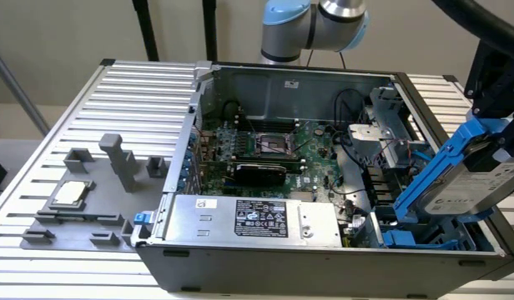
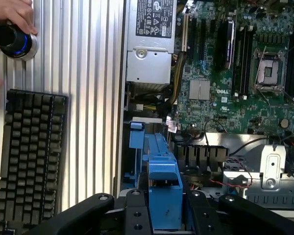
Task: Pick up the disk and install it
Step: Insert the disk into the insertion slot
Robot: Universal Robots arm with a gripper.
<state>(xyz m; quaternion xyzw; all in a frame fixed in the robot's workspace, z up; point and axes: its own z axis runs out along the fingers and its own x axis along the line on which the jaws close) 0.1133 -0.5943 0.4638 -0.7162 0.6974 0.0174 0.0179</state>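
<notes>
Ribbed aluminium table (image 1: 140, 81) under an open Dell tower case (image 1: 324, 262). Black gripper (image 2: 164, 215) fingers pinching the blue-framed disk (image 1: 478, 184), tilted above the drive bay (image 1: 416, 240) at the exterior view's near right. Risks snagging loose cables (image 2: 225, 181) beside the bay, or jamming if lowered askew. Nearby: power supply (image 1: 257, 219), motherboard (image 1: 274, 144); outside, a keyboard (image 2: 29, 156) and a hand (image 2: 12, 14) on a control knob (image 2: 12, 39).

Blue-framed silver disk (image 1: 476, 182); black keyboard (image 2: 32, 156)
</notes>
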